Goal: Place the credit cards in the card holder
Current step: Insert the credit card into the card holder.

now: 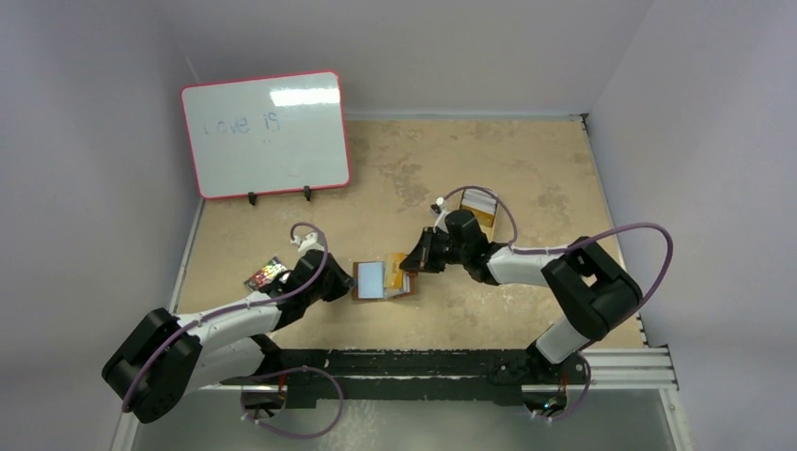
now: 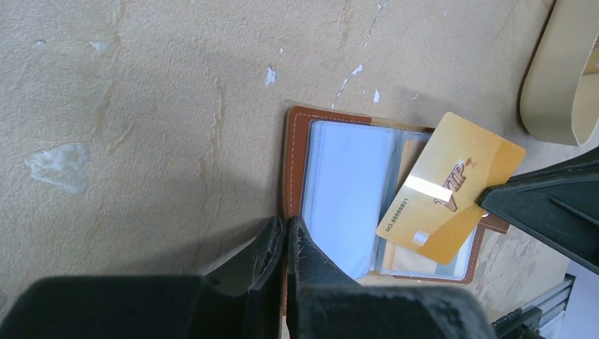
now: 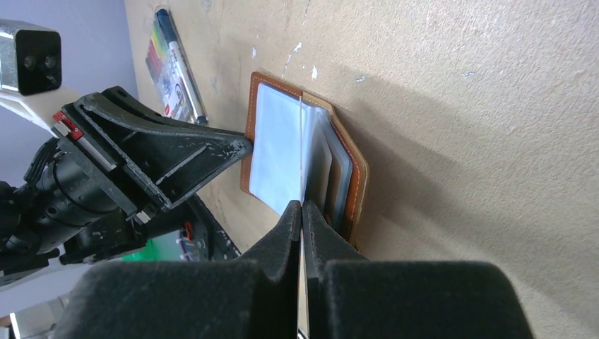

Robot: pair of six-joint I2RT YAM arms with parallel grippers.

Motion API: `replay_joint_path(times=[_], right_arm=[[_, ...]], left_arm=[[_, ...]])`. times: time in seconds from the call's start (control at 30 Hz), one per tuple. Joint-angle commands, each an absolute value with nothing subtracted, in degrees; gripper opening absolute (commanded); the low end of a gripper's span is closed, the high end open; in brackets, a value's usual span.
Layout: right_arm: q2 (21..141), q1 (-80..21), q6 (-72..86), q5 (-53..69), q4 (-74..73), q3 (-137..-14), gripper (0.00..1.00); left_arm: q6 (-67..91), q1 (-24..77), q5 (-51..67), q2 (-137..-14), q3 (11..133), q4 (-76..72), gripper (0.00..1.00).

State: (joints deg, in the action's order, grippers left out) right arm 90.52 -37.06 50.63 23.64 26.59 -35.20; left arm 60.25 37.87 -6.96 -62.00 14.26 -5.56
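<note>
One gold card (image 2: 448,187) is in the right end effector, more gold shows in the open container, and one holder (image 2: 339,191) lies open on the counter (image 2: 141,106) between the arms. The right end effector (image 3: 301,208) is clamped on the card's edge and holds it slanted over the holder's right-hand sleeves; whether a corner has entered a slot I cannot tell. The left end effector (image 2: 286,229) has its fingers together, tip pressed on the holder's left border. The card looks stiff, thin, light and slick, so a pinch at the trailing edge suits it. The holder looks soft and light, apt to slide unless pinned at its leather border. One tin (image 2: 558,85) sits nearby.
</note>
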Motion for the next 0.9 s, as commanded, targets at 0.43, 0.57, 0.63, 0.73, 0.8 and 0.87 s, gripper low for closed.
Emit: replay_joint_path(times=[0.43,0.57,0.63,0.73,0.8,0.87], right_arm=[[93.9,-37.1,54.3,26.8,33.8,-33.0,0.00],[94.1,-37.6,54.5,26.6,32.2,-33.4,0.00],[94.3,-37.7,54.5,26.4,31.8,-33.3,0.00],[95.4,-38.1,53.8,26.9,30.9,-34.1,0.00],[95.7,-38.4,53.1,26.2,29.5,-34.7,0.00],[95.8,-38.6,53.0,25.6,28.7,-34.8,0.00]], left_arm=[[59.5,37.4,-6.9,-62.8,13.8,-8.9,0.00],[59.5,37.4,-6.9,-63.0,14.0,-8.7,0.00],[59.6,37.4,-6.9,-62.8,14.1,-8.7,0.00],[59.7,37.4,-6.9,-62.8,14.3,-8.6,0.00],[59.6,37.4,-6.9,-62.6,14.4,-8.5,0.00],[59.5,37.4,-6.9,-62.5,14.4,-8.4,0.00]])
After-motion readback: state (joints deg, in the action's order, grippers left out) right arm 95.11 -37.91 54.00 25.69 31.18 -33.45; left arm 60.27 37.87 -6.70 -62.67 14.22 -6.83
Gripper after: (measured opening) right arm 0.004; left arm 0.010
